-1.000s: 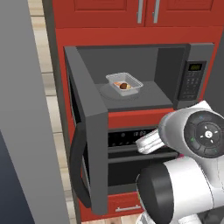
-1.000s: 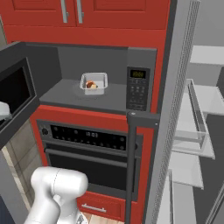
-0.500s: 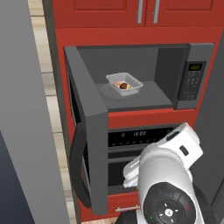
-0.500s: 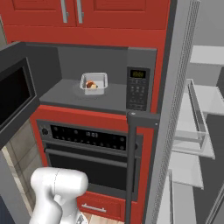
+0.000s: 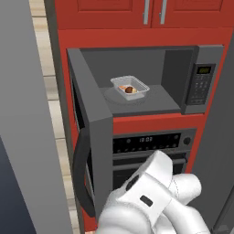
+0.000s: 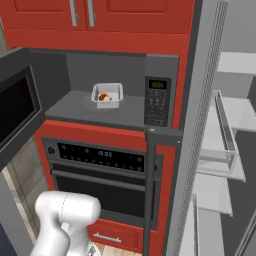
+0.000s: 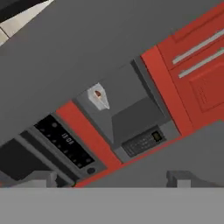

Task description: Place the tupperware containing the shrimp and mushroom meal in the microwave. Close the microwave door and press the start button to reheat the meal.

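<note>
Since the tupperware (image 5: 130,87) is already sitting mid-floor inside the microwave (image 5: 151,75), I'm reading the placing as done and the microwave door (image 5: 89,137) as next, hanging wide open to the left. The clear flared-rim tray is showing orange pieces and one dark brown lump. My claw's opening I cannot tell; the fingertips are barely showing.

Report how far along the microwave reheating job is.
Done: the tupperware with the shrimp and mushroom meal sits inside the microwave. In hand: nothing is gripped; the arm is low in front of the oven, by the open microwave door. Left: swing that door shut, then press start on the keypad.
</note>
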